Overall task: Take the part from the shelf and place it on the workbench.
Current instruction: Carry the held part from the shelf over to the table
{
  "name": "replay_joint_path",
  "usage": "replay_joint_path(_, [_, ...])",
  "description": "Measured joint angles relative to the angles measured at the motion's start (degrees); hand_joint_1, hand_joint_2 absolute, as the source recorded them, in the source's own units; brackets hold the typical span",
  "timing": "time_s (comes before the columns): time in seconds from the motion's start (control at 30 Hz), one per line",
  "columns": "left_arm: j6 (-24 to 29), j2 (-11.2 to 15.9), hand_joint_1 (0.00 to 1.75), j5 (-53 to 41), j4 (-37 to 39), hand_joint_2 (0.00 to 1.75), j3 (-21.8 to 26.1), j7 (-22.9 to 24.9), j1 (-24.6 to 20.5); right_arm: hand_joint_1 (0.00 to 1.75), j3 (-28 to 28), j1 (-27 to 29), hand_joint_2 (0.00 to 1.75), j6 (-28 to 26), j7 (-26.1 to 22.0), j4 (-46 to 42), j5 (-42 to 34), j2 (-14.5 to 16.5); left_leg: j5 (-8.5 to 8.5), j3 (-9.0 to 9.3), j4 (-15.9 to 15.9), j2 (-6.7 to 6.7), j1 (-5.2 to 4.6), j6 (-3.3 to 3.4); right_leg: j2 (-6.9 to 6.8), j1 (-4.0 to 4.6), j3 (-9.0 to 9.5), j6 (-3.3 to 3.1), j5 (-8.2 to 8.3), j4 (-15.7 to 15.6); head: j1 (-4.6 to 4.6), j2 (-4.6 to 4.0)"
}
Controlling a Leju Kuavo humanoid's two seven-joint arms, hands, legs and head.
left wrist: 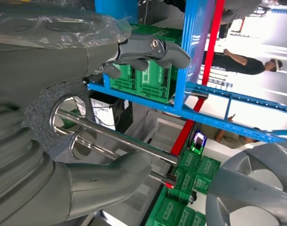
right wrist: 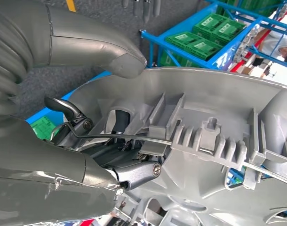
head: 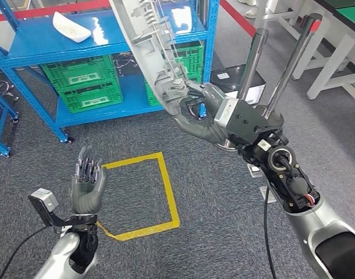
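My right robot hand (head: 201,113) grips the grey part (head: 155,55), lifted clear of the blue shelf (head: 35,42). Left robot hand (head: 87,185) empty, fingers apart. Pickup done; carrying to desk and placement remain.

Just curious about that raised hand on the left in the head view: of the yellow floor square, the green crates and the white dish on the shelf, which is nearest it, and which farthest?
From the left hand:
1. Yellow floor square, just right of it.
2. Green crates, lower shelf, beyond it.
3. White dish, upper shelf, farthest.
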Motion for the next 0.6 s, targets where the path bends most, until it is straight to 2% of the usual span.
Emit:
replay_joint_path(0.27, [0.0, 0.0, 0.00, -0.4, 0.0, 1.75, 0.0, 0.0, 0.1, 1.75, 0.0, 0.1, 1.75, -0.8, 0.1, 0.0, -0.7, 0.0, 0.00, -0.01, 0.0, 0.00, 0.00, 0.00, 0.00, 0.00, 0.01, 0.00, 0.00, 0.0, 0.00, 0.00])
replay_joint_path(0.6, [-0.4, 0.1, 0.00, -0.5, 0.0, 1.75, 0.0, 0.9, 0.3, 1.75, 0.0, 1.5, 1.75, -6.0, 1.5, -0.7, -0.3, -0.3, 0.00, -0.03, 0.0, 0.00, 0.01, 0.00, 0.00, -0.01, -0.02, 0.00, 0.00, 0.0, 0.01, 0.00])
